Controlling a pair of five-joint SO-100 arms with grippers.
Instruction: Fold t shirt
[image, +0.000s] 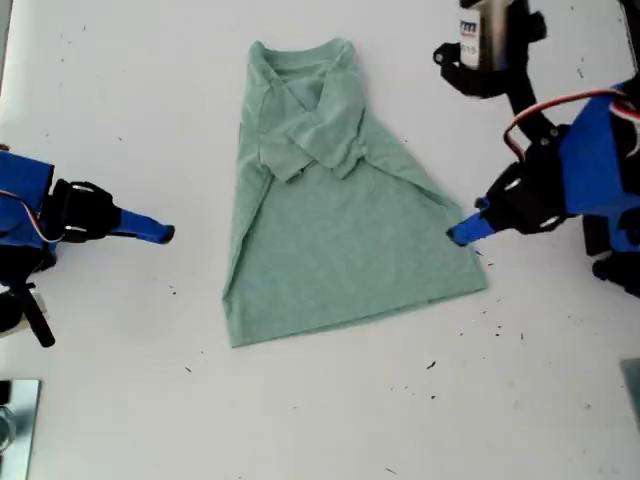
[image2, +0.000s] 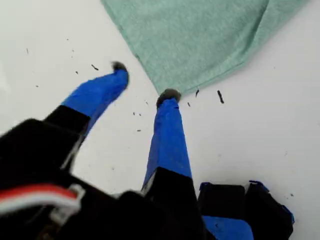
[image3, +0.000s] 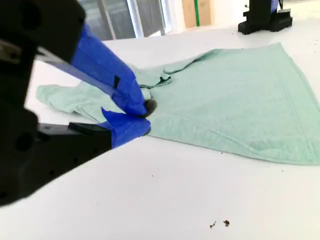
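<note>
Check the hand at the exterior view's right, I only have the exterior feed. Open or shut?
Observer: Open. The first wrist view shows my first hand with its fingers spread, one tip at the edge of the t shirt and no cloth between them.
Operator: And the other one?
Observer: The second wrist view shows my second hand shut on nothing, with the shirt lying just beyond its tips.
</note>
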